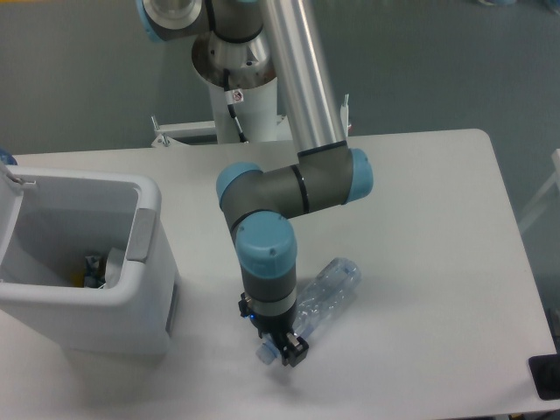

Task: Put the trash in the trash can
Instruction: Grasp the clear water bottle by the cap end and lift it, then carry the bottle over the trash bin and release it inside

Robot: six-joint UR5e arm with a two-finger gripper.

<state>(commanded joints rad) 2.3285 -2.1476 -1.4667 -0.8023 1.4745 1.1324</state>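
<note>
Bottle (325, 293) — clear plastic, bluish cap (263, 353) at its near end — sits at an angle, cap end toward the front of the table (437, 219), base end low and angled away to the right. The gripper (289, 352) is pinched on it close to the cap, just below the neck; the fingers appear pressed against the plastic, though the wrist above hides much of the contact. Holding it at one end leaves the long body reaching off to the side of the grip. Whether the base end touches the tabletop or clears it, I cannot tell from this angle.

Trash can (144, 254) — white, boxy, thick-rimmed with a grey side panel — stands at the left of the table, well apart from the bottle, its mouth open upward. Inside, low in the bin, some crumpled material (94, 268) is visible with a trace of green and yellow; detail is too small to confirm more.

Assessment: one item appears already binned, and the bottle is in the lift-and-carry stage. An end grip on a light, crushable bottle invites swinging or slipping in transit, and the long body must clear the bin's rim before release.
</note>
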